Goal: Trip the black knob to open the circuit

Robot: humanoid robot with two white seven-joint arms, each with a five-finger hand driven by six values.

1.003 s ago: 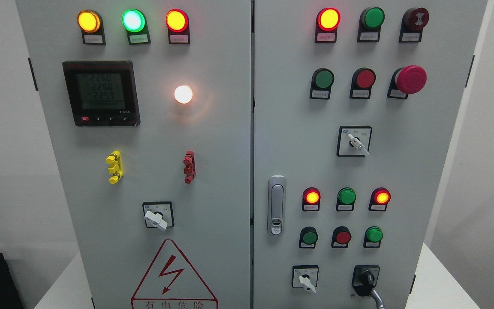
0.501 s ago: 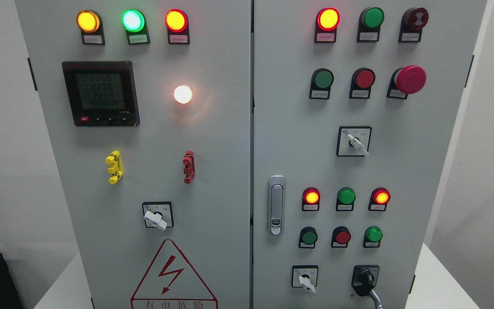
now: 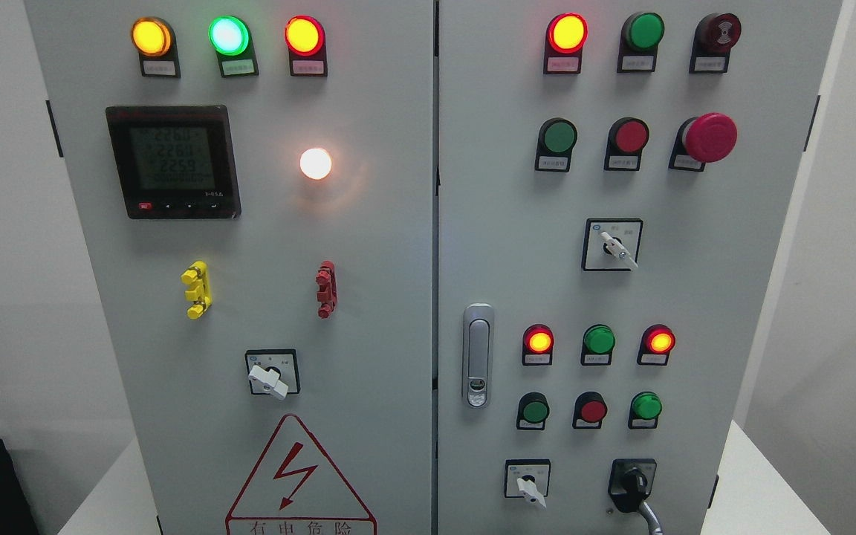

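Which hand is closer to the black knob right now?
Neither can be judged: no hand or arm shows in the head view. The black knob sits at the lower right of the right door, untouched, so it lies on the right arm's side.

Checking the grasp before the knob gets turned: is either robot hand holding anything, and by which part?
Nothing is held; neither hand is in view. The black rotary knob at the grey cabinet's lower right stands untouched.

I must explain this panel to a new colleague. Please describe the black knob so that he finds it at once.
Look at the right door of the grey cabinet, in its bottom right corner. The black knob sits there, right of a white-handled switch. It alone has a black handle, with a grey cable below it.
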